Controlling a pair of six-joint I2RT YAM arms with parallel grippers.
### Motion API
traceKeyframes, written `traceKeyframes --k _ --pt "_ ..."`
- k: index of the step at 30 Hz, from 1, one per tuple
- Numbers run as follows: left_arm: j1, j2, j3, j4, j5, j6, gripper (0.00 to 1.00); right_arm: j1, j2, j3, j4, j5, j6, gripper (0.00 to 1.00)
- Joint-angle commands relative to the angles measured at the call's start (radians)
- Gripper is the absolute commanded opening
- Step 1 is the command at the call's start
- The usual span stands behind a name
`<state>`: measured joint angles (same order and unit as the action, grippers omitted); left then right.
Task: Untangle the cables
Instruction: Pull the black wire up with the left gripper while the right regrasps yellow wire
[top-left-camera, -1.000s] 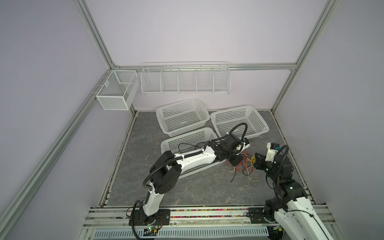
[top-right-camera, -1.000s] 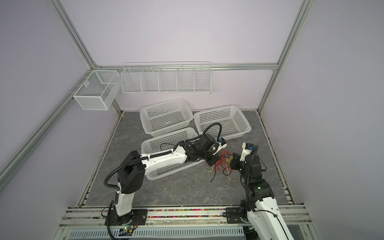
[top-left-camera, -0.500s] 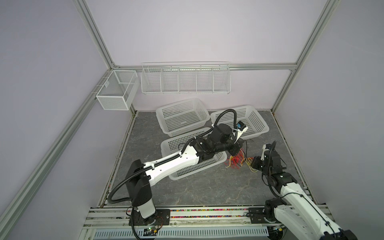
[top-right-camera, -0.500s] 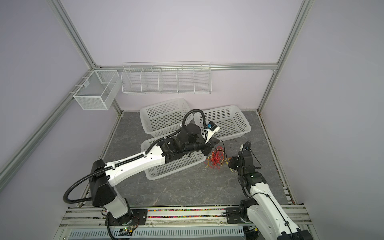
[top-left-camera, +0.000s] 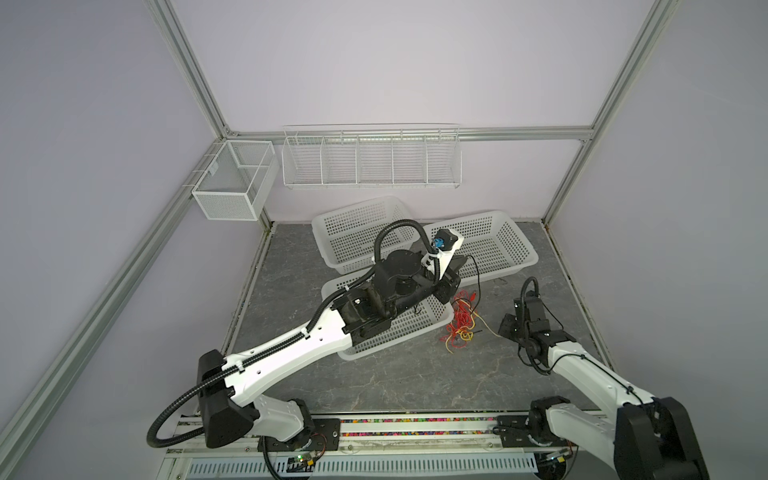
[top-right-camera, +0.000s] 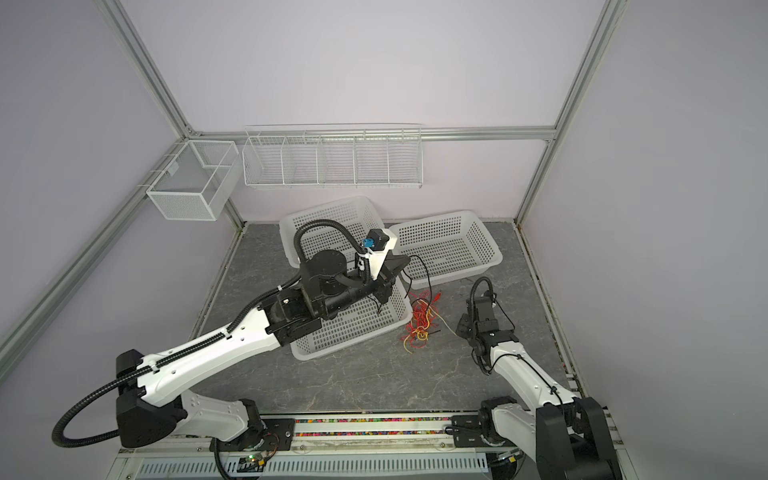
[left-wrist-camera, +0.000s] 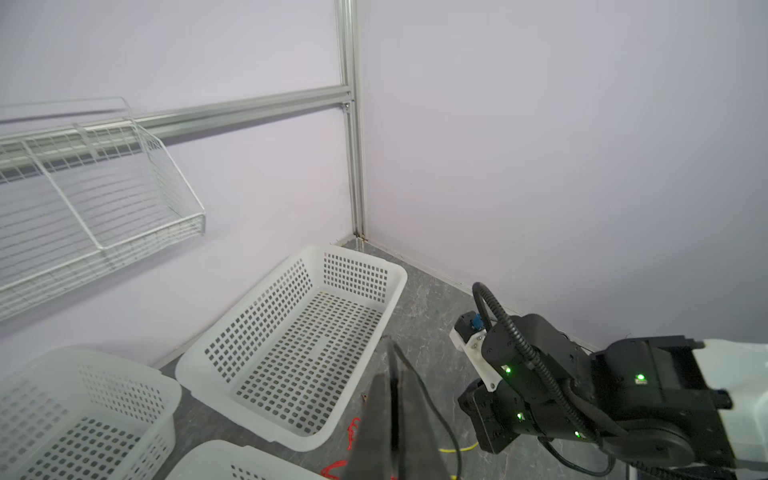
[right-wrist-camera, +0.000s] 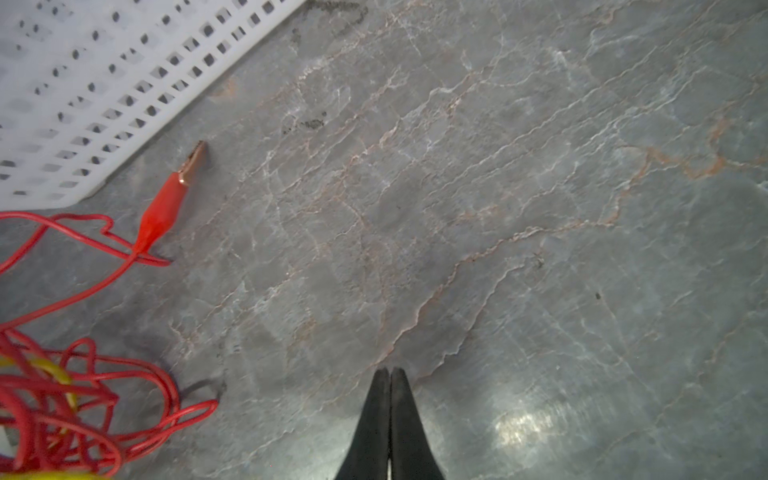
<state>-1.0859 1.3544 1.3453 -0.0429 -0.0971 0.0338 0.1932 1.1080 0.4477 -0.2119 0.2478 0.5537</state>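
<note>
The left fingers (left-wrist-camera: 376, 415) are pinched shut on a thin black cable (top-left-camera: 478, 277) and point toward the far right basket (left-wrist-camera: 257, 324). The right fingers (right-wrist-camera: 374, 419) are pressed together, gripping nothing, over bare bench (right-wrist-camera: 498, 208). The red and yellow cables (top-left-camera: 459, 322) lie tangled on the bench beside the near basket (top-left-camera: 411, 332), outside all three baskets. The heap runs front to back, and the black cable rises from its far end.

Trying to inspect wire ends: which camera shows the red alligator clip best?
The right wrist view: the red alligator clip lies large and clear beside a white basket. Both top views show only the cable tangle; the left wrist view shows just red wire scraps.
</note>
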Motion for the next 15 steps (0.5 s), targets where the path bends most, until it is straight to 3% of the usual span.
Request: traceKeyframes --k 1,6,11,15 --pt "0.014 -0.06 -0.019 0.052 -0.047 0.034 0.0 -0.001 0.023 0.025 0.022 0.019 0.021 0.06" --pt "0.032 -0.074 -0.035 0.047 -0.033 0.012 0.0 0.0 0.005 0.028 0.089 -0.105 -0.025 0.09" --pt "0.032 -0.061 -0.032 0.038 -0.017 0.005 0.0 0.003 -0.08 0.057 0.138 -0.317 -0.141 0.28" --pt "0.032 -0.046 -0.022 0.027 -0.014 0.005 0.0 0.006 -0.174 0.072 0.102 -0.347 -0.204 0.37"
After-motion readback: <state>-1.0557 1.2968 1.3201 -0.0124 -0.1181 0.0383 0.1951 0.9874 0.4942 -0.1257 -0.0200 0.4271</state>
